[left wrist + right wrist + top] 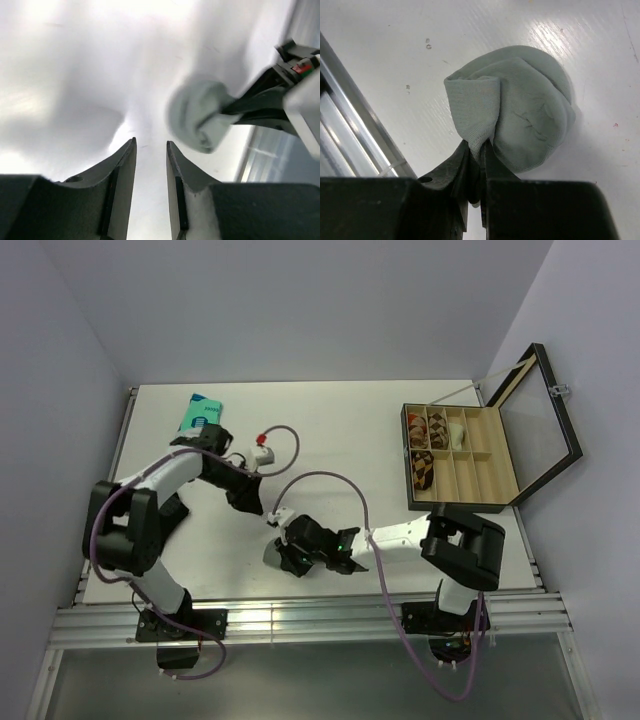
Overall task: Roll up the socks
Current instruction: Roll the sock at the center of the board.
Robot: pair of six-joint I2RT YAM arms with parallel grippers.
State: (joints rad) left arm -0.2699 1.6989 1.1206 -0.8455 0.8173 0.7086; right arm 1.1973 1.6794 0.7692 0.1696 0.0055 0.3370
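The grey sock [520, 110] is bunched into a loose round bundle on the white table near the front edge. It also shows in the top view [274, 553] and the left wrist view [194, 117]. My right gripper [481, 145] is shut on a fold of the sock's edge; in the top view it [290, 555] sits just right of the sock. My left gripper [151, 145] is open and empty, a little behind and left of the sock; in the top view it [266, 512] hovers just behind it. No beige-tan sock shows on the table.
A teal flat packet [200, 412] lies at the back left. An open wooden box [462, 475] with compartments stands at the right, its glass lid [540, 425] raised, with rolled patterned items [421, 452] in its left cells. The table's metal front rail [300, 618] is close to the sock.
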